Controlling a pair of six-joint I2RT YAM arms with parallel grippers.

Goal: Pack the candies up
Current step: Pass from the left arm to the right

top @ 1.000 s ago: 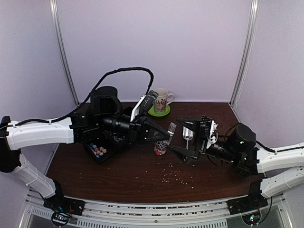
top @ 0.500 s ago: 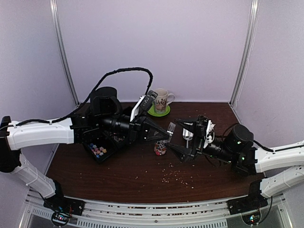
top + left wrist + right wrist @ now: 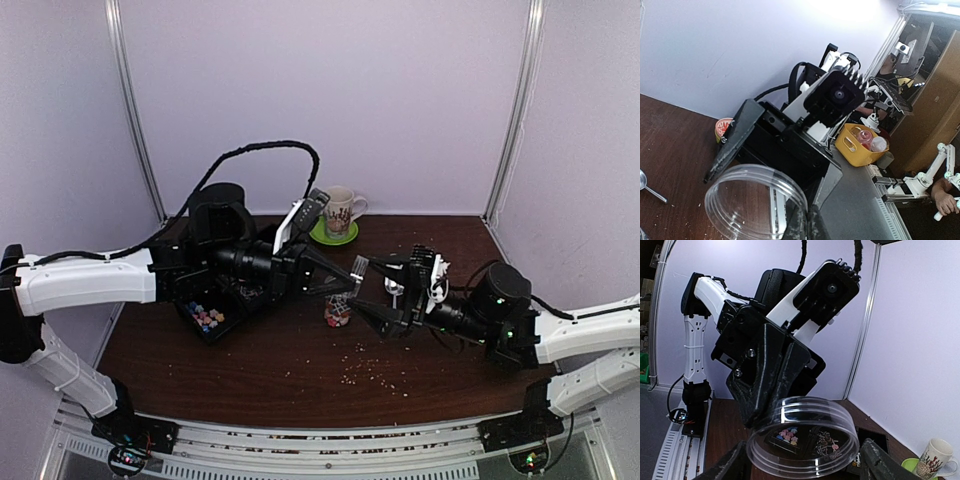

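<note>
Nearest, pale crumbs point(image 3: 375, 372) dot the dark surface point(image 3: 250, 375) on the base side of both jaws. Just beyond, a small cup point(image 3: 337, 313) of coloured bits stands almost under the spot where the two arms meet.

Above it, the left jaws point(image 3: 806, 220) are pinched fully together on the rim of a clear round tub point(image 3: 802, 412), holding it tipped on its side in the air. The right jaws point(image 3: 804, 446) face it from the other side, spread wide. One finger sits on either side of the tub, closing in on its edges.

The candies point(image 3: 207, 318) lie in a black tray point(image 3: 238, 300) behind the left jaws, under that arm's wrist. Through the tub they show as pastel stars beside thin sticks. Farthest, beyond both jaws, a mug point(image 3: 342, 208) stands by the back wall.

The candies look tiny, light, hard and loose, so they will probably roll and scatter. Tipping or scooping seems wiser than pinching single pieces, with the tray taken by its rim. The tub looks thin and slick, and is best squeezed gently across its wall.
</note>
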